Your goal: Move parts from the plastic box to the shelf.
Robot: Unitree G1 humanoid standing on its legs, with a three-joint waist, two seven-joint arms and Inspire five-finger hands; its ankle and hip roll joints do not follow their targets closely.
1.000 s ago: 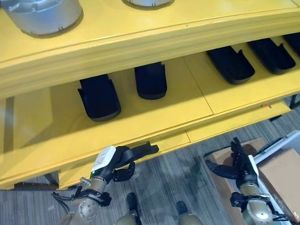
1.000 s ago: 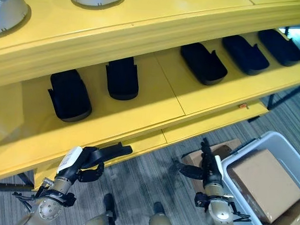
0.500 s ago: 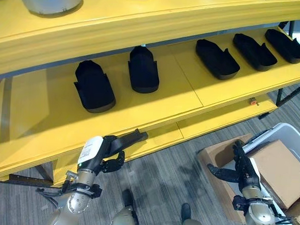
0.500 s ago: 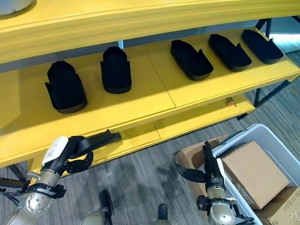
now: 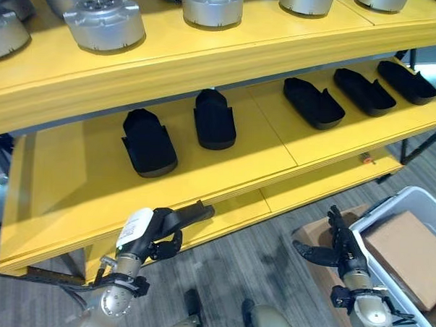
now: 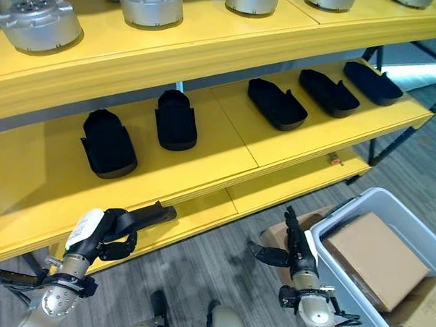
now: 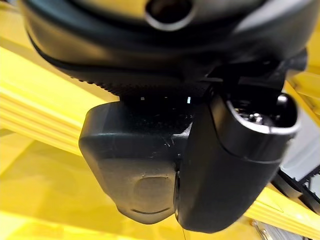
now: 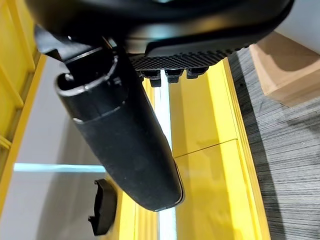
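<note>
Lying on the yellow shelf's (image 5: 71,200) middle board are five black parts (image 5: 149,141), two left and three right, with bare board between the pairs and at the far left; at least four grey round housings (image 5: 105,21) stand above. By that board's front edge the left hand (image 5: 151,234) clasps a sixth black part (image 5: 190,214). Raised near the grey plastic box (image 6: 343,270) holding cardboard boxes (image 6: 377,259), the right hand (image 5: 342,248) is apparently slack-fingered, empty.

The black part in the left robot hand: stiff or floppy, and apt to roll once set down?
Likely stiff: the black part juts straight past the left robot hand without drooping. Probably light, since curled fingers alone hold it. Unlikely to roll; similar parts sit flat on the shelf.
</note>
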